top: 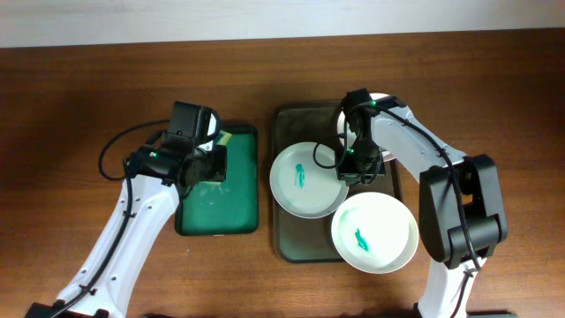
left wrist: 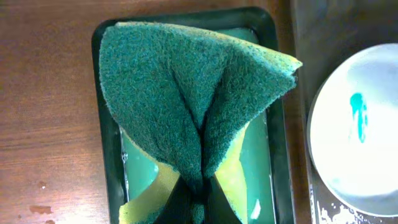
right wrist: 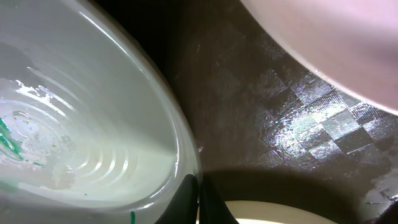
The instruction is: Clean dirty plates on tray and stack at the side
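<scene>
Fingers, overhead: right gripper [top: 351, 170] pinches rim of dirty plate [top: 300, 181] on dark tray [top: 287, 243]; left gripper [top: 210, 146] hovers over green tray [top: 181, 225]. Left wrist: jaws pinch folded sponge [left wrist: 193, 81]. Right wrist: rim clamped. Advice: steady plate, scrub teal smear [left wrist: 357, 115].

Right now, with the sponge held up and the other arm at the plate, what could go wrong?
The right tool seems to pinch only the wet rim of the middle plate, so it may slip. The nearest plate overhangs the brown tray and meets the middle plate; moving one could nudge it off.
</scene>
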{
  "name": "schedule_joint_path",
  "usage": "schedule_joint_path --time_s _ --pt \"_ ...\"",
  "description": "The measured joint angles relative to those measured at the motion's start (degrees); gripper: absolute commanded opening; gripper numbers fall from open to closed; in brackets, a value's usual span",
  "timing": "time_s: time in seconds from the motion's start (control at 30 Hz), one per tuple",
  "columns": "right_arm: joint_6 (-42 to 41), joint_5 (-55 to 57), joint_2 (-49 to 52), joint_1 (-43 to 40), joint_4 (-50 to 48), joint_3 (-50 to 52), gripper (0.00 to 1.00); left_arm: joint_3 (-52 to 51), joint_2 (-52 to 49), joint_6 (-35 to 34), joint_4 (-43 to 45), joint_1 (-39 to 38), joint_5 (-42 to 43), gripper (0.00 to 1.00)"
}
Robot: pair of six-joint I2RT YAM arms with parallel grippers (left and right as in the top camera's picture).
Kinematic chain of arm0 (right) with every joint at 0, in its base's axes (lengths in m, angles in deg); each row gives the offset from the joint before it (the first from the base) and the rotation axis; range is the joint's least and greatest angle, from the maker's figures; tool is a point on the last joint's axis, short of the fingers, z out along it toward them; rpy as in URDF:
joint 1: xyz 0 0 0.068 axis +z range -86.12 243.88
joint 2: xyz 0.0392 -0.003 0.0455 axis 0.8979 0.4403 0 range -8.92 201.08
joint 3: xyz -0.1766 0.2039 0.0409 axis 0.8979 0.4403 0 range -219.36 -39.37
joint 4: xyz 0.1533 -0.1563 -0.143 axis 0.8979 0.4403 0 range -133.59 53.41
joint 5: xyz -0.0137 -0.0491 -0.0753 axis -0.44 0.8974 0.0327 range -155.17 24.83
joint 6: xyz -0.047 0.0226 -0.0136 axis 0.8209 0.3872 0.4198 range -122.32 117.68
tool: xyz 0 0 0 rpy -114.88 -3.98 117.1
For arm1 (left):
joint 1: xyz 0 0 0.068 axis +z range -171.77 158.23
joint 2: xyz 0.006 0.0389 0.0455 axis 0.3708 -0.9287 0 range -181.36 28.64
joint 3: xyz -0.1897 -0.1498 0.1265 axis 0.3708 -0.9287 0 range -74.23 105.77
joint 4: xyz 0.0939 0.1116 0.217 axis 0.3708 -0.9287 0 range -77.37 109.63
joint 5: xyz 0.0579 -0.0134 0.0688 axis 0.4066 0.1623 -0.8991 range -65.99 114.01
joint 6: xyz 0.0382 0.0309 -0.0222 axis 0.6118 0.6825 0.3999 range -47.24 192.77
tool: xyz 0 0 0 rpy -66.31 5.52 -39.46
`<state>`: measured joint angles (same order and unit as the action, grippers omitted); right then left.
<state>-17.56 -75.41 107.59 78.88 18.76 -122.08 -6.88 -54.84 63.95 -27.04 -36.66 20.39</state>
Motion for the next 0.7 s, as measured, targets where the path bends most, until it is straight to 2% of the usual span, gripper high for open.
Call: schedule_joint_path --time_s 0.2,0.3,0.33,0.37,0.43,0.7 --pt "0.0 0.0 0.0 0.0 -1.0 0.2 0.04 2.6 -3.6 -3.1 -4.9 0.1 0.4 0.00" --pt "0.0 -0.1 0.0 0.0 -1.6 0.4 0.04 15.3 -13.2 -3.7 -15.8 1.2 1.9 0.00" --pt "0.0 -0.2 0.0 0.0 -1.7 0.4 0.04 24.0 -18.4 -3.7 -21.5 1.6 2.4 0.00" --pt "0.0 -0.2 0.0 0.0 -1.6 0.4 0.04 27.9 -20.9 -3.8 -24.1 1.7 3.2 0.00" --pt "0.0 -0.2 0.0 0.0 -1.7 0.4 0.04 34.0 -25.9 -3.9 -23.0 1.0 6.5 0.00" --pt "-2.0 2.0 0.0 0.0 -1.7 0.4 0.04 34.1 -27.4 -4.1 -19.6 -5.4 11.8 0.00"
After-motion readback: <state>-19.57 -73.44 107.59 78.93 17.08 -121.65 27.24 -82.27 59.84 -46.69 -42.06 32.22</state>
